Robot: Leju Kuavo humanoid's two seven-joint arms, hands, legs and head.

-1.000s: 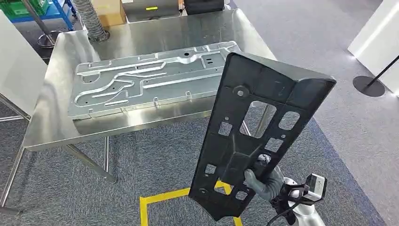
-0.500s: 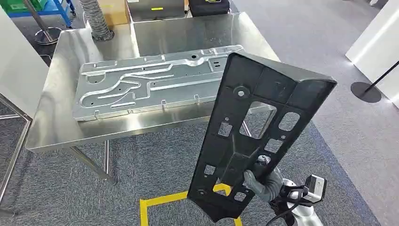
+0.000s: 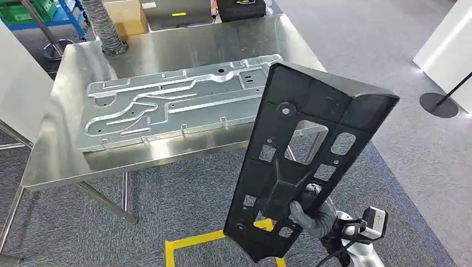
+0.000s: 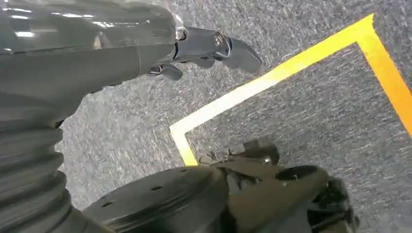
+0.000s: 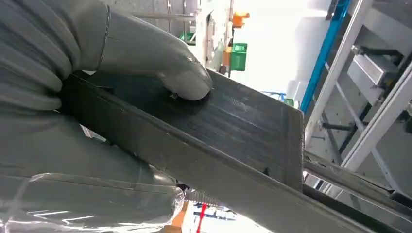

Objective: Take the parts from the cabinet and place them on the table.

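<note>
My right hand [image 3: 313, 213] grips a long black plastic panel [image 3: 303, 150] near its lower end and holds it upright and tilted, in front of the table's near right corner. In the right wrist view the thumb [image 5: 160, 63] presses on the black panel [image 5: 233, 126]. A stamped silver metal plate [image 3: 172, 103] lies flat on the steel table [image 3: 67, 156]. My left hand [image 4: 204, 48] hangs over the carpet with its fingers apart and nothing in it.
A yellow tape square [image 3: 189, 245] marks the grey carpet below the panel. A ribbed hose [image 3: 103, 28] and a cardboard box [image 3: 125, 16] stand at the table's far edge. A stanchion base [image 3: 437, 103] is on the right.
The whole view has shifted slightly as the camera moved; the table sits a little differently in the picture. My right hand still holds the black panel the same way.
</note>
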